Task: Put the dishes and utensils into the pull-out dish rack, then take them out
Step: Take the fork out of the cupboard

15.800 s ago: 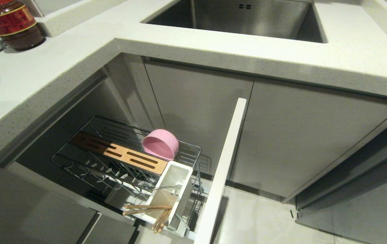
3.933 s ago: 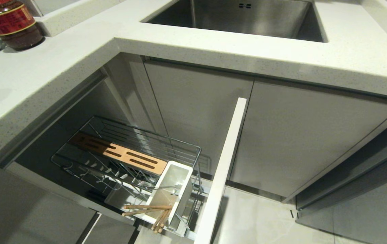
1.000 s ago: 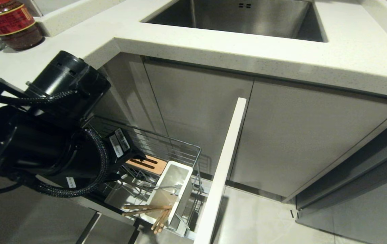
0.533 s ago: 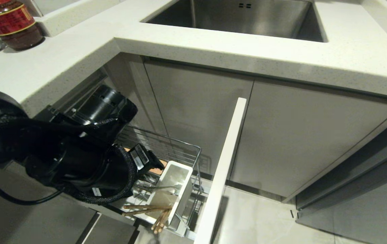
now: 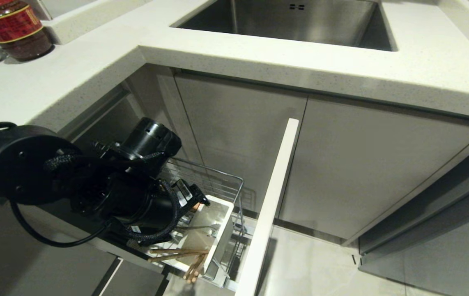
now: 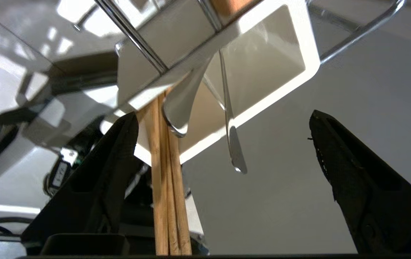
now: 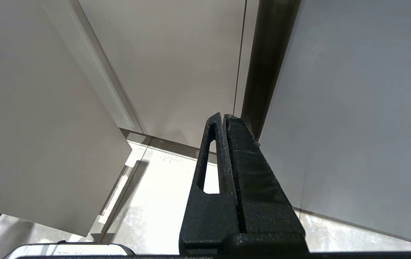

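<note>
Left gripper [image 6: 223,126] has descended, jaws spread and empty, around utensil holder [image 5: 222,230]'s chopsticks [image 6: 166,187] and fork [image 6: 232,151]: unloading continues.

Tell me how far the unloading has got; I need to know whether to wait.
Done: no plate or bowl shows in the pull-out dish rack.
In hand: the left gripper, open and holding nothing, is at the white utensil holder.
Left: the chopsticks and two metal utensil handles are in the holder.

Head high; wrists low, close
</note>
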Controlling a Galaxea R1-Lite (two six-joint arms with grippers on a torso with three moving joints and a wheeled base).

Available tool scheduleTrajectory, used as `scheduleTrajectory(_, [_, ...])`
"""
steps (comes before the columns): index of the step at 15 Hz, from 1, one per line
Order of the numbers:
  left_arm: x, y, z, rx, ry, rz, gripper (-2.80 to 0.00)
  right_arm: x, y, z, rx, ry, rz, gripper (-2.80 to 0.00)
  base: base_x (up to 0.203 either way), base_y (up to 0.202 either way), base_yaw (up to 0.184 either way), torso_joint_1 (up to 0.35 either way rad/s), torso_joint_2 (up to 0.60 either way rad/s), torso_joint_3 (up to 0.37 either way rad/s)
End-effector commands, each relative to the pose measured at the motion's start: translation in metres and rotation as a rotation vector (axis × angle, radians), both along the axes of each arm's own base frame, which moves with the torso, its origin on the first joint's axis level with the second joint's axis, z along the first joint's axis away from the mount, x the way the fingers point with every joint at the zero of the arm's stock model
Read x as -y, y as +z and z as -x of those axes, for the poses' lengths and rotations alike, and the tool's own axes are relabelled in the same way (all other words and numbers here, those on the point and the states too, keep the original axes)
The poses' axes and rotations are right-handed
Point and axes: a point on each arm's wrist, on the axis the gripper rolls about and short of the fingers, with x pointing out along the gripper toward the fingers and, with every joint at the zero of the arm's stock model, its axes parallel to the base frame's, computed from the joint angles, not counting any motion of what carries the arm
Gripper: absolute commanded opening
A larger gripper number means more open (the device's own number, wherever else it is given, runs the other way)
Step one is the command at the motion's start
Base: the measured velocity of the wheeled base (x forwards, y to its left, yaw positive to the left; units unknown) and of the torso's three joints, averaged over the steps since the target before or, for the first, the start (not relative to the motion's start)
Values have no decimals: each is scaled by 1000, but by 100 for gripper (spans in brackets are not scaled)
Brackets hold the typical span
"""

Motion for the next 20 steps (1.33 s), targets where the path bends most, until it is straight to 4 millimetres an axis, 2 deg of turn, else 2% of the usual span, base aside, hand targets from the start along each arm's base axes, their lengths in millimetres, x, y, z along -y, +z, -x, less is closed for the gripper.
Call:
scheduleTrajectory(1, [1,-8,-8,-19,13,-3,0,0,-7,-2,-25,0,0,-280,0,0,0,0,0,0])
scheduleTrajectory(19, [3,-26,-25,-31,15,-10,0,0,-7,-2,-25,0,0,-280,0,0,0,0,0,0])
scheduleTrajectory(20, [3,-26,-24,-32,14,-10,-232,0,-7,-2,-25,0,0,-280,0,0,0,0,0,0])
